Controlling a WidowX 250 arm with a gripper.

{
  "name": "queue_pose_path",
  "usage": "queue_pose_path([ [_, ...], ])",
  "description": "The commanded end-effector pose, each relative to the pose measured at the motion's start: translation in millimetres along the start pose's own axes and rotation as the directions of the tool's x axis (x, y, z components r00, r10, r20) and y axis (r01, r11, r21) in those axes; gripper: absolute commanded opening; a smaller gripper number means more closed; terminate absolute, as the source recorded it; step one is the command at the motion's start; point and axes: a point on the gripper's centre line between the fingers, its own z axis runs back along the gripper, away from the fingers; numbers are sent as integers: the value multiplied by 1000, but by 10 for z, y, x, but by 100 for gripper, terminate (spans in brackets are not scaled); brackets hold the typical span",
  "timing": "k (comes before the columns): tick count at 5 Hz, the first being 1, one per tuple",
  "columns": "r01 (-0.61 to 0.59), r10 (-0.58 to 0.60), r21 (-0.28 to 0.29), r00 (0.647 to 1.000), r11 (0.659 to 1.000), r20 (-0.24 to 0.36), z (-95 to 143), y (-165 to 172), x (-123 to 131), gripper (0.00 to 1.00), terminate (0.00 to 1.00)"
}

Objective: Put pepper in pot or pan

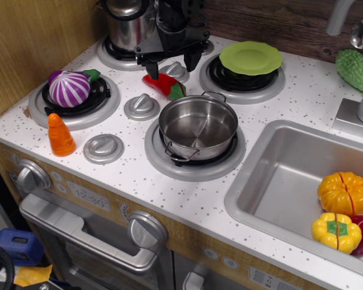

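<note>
1. Front edge of the worktop: oven panel [88,199] carries a small printed clock-style display; digits too small to read with confidence. No brand or other label seen.
2. Front-centre burner: pot [198,127], shiny steel, two loop handles, no lid, empty, upright.
3. Just behind the pot's rear-left rim, mid-worktop: pepper [164,85], red, green stem end. It lies flat; long axis runs from rear-left down to front-right, stem end nearest the pot. Near the pot, not touching as far as I can tell.
4. Directly above the pepper's rear end: gripper [167,63], fingers apart, holding nothing, straddling the red tip.
5. Judgement: a straight descent should bracket the pepper; the pot then lies a short carry toward the front-right.
</note>
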Motion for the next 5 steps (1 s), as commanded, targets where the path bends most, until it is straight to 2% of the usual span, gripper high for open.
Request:
queue_pose_path([
  [1, 0, 0, 0, 1000, 1000, 0, 0, 0, 0, 100, 0],
  [2, 3, -3, -18, 1000, 1000, -6, -71, -1, 33, 100, 0],
  [4, -49, 44, -67, 997, 997, -68, -178, -12, -13, 100, 0],
  [5, -92, 88, -59, 993, 994, -75, -221, 13, -106, 0, 0],
])
